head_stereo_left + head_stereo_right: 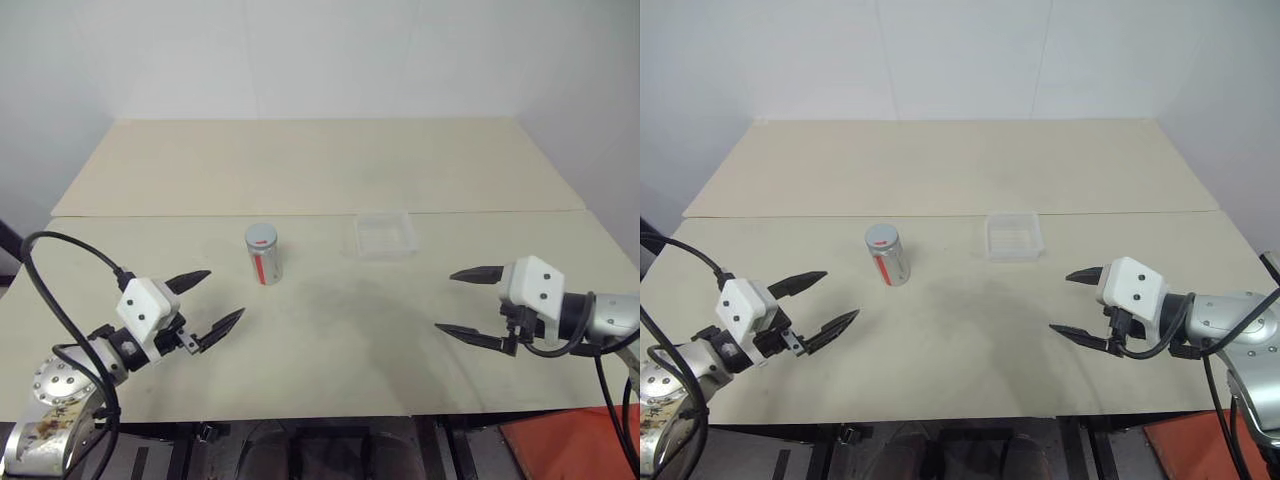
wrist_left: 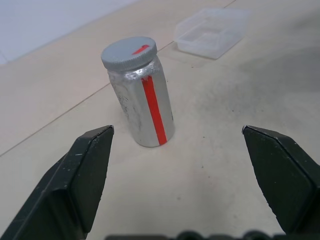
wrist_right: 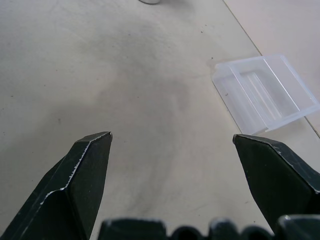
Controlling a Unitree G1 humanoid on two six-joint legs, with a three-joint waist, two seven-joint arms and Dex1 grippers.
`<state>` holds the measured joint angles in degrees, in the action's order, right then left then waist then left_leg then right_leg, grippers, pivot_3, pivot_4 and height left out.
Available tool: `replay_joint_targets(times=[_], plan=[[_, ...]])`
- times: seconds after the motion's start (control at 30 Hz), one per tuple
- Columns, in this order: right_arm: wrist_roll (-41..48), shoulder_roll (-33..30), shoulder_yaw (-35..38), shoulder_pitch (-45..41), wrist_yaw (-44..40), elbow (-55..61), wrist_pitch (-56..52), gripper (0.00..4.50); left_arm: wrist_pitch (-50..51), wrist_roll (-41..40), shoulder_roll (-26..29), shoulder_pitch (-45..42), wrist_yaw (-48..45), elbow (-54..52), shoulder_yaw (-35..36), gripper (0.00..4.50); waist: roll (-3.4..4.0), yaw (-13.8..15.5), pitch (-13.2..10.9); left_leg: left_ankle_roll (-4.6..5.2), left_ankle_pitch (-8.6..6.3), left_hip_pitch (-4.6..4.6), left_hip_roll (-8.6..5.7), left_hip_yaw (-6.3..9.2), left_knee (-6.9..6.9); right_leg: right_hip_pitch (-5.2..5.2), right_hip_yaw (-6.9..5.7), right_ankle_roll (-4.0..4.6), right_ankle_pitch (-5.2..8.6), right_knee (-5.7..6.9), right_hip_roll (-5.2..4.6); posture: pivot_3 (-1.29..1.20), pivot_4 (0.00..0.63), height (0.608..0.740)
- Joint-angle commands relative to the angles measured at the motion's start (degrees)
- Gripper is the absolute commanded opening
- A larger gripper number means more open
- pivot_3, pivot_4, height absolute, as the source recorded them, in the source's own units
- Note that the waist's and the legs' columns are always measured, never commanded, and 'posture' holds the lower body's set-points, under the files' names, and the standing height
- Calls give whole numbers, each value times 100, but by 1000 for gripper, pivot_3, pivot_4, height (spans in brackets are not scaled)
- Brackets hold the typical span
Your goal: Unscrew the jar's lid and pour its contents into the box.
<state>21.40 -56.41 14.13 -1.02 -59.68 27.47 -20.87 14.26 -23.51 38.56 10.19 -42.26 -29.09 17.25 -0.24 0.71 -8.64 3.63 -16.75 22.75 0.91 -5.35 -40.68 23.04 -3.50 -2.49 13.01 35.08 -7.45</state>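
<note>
The silver jar (image 1: pixel 263 257) with a red stripe stands upright near the table's middle, its grey lid (image 1: pixel 261 236) with a red mark still on top, so the contents are hidden. To its right lies the clear plastic box (image 1: pixel 381 235), with nothing visible in it. My left gripper (image 1: pixel 211 300) hovers open at the front left, a short way in front of the jar (image 2: pixel 143 105) and apart from it. At the front right my right gripper (image 1: pixel 465 303) is open too, holding nothing, with the box (image 3: pixel 264 92) some way beyond it.
The pale table (image 1: pixel 330 340) is made of two boards meeting at a seam (image 1: pixel 480 212) just behind the box. Black cables (image 1: pixel 55 290) loop by the left arm. A white wall stands behind the table.
</note>
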Motion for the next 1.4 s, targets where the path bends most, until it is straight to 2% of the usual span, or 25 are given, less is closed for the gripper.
replay_joint_targets(times=[0.03, 0.6, 0.73, 0.83, 1.13, 1.4], plan=[[-33, 29, 65, -24, 42, 56, 193, 4500, 30, -30, 29, 14, 30, -204, 42, 4482, 0, 0, 0, 0, 0, 0, 0, 0, 0, 0, 0, 0, 0, 0, 0, 0, 150, 740], [-76, 68, 47, 87, 76, 32, 217, 4500, 40, -143, 300, 313, -328, -261, 203, 4482, 0, 2, 0, 0, 0, 0, 0, -1, 0, 1, 0, 0, 0, -1, 0, 0, 150, 740], [-67, 140, -34, 102, 134, 79, 193, 4500, -14, 381, -90, -155, 373, 113, -207, 4482, 0, 26, 0, 0, 0, -1, -2, 2, -1, -3, -1, 0, 0, 0, 0, 0, 150, 740], [-55, 148, -102, 37, 161, 74, 159, 4500, -224, 692, -635, -364, 844, 334, -495, 4482, 0, 11, 0, 1, 0, -4, -4, 1, -1, -8, 0, -3, -2, -1, -1, 0, 150, 740], [-57, 147, -174, -60, 220, 95, 68, 4500, -356, 1383, -1981, -540, 2158, 459, -1081, 4482, -3, 9, -1, 2, -1, -3, -3, 3, -2, -9, 1, -3, -3, -2, -1, 0, 150, 740], [-140, 160, -294, -137, 280, 16, 108, 4500, -669, 1739, -2428, -577, 2493, 698, -1398, 4482, -3, 13, -1, 6, -3, -3, -3, 5, -4, -9, -1, -2, -3, -2, -2, 0, 150, 740]])
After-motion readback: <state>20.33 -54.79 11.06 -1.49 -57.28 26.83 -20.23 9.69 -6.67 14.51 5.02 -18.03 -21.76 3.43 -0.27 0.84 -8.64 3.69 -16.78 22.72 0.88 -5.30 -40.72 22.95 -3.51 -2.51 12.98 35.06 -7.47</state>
